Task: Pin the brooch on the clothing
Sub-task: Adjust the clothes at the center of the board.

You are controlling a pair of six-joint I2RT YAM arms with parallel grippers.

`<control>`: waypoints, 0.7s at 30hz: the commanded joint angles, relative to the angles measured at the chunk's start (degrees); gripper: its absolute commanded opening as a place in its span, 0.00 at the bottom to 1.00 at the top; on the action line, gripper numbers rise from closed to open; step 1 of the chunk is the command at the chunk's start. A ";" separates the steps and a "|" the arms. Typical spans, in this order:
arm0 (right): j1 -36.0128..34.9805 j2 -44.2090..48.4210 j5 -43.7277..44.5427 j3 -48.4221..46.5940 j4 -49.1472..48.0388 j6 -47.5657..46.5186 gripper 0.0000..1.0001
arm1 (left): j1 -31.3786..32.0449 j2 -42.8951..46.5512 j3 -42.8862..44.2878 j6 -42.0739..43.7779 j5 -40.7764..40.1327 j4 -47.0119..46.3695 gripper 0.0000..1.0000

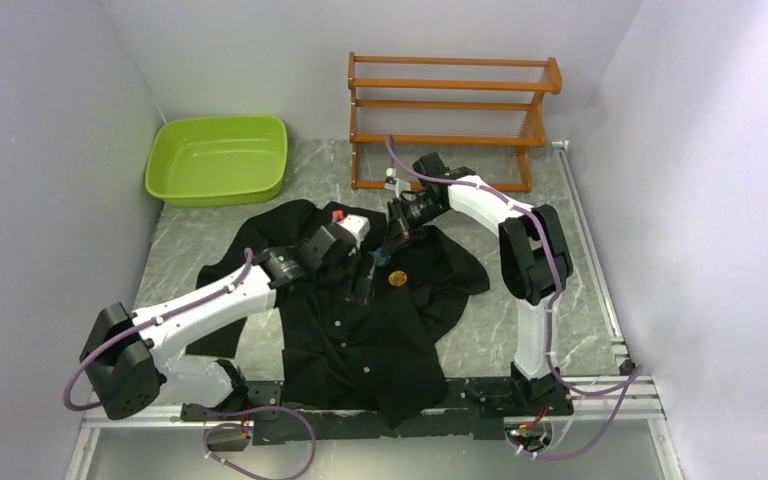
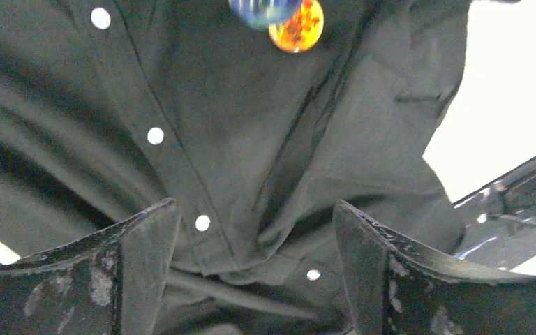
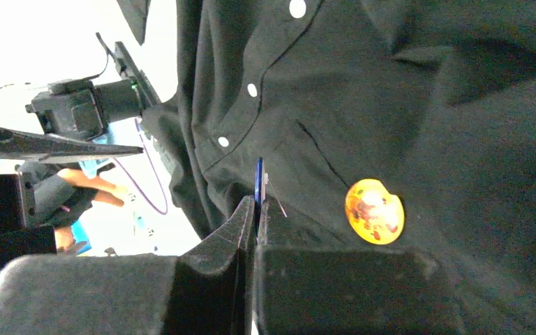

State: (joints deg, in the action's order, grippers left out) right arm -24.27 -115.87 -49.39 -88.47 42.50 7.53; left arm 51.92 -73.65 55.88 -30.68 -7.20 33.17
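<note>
The clothing [image 1: 360,320], a black button-up shirt with white buttons, lies spread on the table. A small shiny orange badge rests on the shirt's chest; it also shows in the wrist views [image 2: 296,26] [image 3: 374,211]. My left gripper [image 1: 364,282] [image 2: 255,206] hovers over the button placket just left of the badge, jaws wide open with only loose cloth below them. My right gripper [image 1: 391,248] [image 3: 257,204] stands just behind the badge, shut on the brooch, a thin blue disc [image 3: 258,180] seen edge-on, a fine pin sticking out beside it. That blue disc [image 2: 262,10] hangs next to the badge.
A lime-green basin [image 1: 218,158] sits at the back left. A wooden rack [image 1: 450,115] stands at the back behind the right arm. The marbled tabletop [image 1: 190,250] shows around the shirt, and a rail [image 1: 600,290] runs along the right edge.
</note>
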 commanded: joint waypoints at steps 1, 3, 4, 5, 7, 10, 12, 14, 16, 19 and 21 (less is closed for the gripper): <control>-1.39 -2.21 -2.19 -4.00 2.57 -0.98 0.00 | -7.04 -0.72 -1.76 -0.55 11.52 -11.40 0.81; -0.56 -2.03 0.14 -2.95 0.72 1.14 0.00 | -9.86 -2.77 -2.28 -0.65 12.49 -14.62 0.76; 0.21 -1.42 0.52 -1.85 -1.33 2.38 0.00 | -10.81 -4.39 -1.71 -0.02 12.68 -15.46 0.75; 0.99 -0.80 0.89 -0.79 -2.39 3.23 0.00 | -11.68 -6.48 -0.62 0.59 12.54 -15.80 0.74; 1.98 0.64 2.62 0.20 -2.83 3.74 0.00 | -13.32 -11.36 2.26 1.77 12.50 -16.40 0.75; 2.61 2.13 6.84 0.54 -1.34 3.17 0.00 | -15.48 -17.94 5.36 3.39 11.56 -18.13 0.77; 3.35 4.16 10.56 2.00 -1.63 3.79 0.00 | -15.87 -22.99 8.85 7.39 11.47 -17.82 0.80; 4.60 6.65 15.23 3.89 -2.32 4.74 0.00 | -15.89 -28.38 12.86 9.58 11.22 -16.48 0.81; 5.93 9.16 18.72 5.78 -3.16 5.16 0.00 | -15.94 -32.52 15.86 11.02 10.63 -16.63 0.82; 7.48 11.89 18.76 7.76 -4.21 4.79 0.00 | -16.16 -37.35 19.66 11.51 9.19 -17.09 0.75; 7.62 12.48 17.59 8.02 -4.05 4.02 0.00 | -16.72 -40.23 22.14 11.53 7.75 -16.56 0.70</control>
State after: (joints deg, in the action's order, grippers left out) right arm -17.50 -107.28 -33.98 -81.10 41.06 11.66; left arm 35.81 -110.54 73.01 -22.06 2.85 17.34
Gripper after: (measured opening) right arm 0.029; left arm 0.739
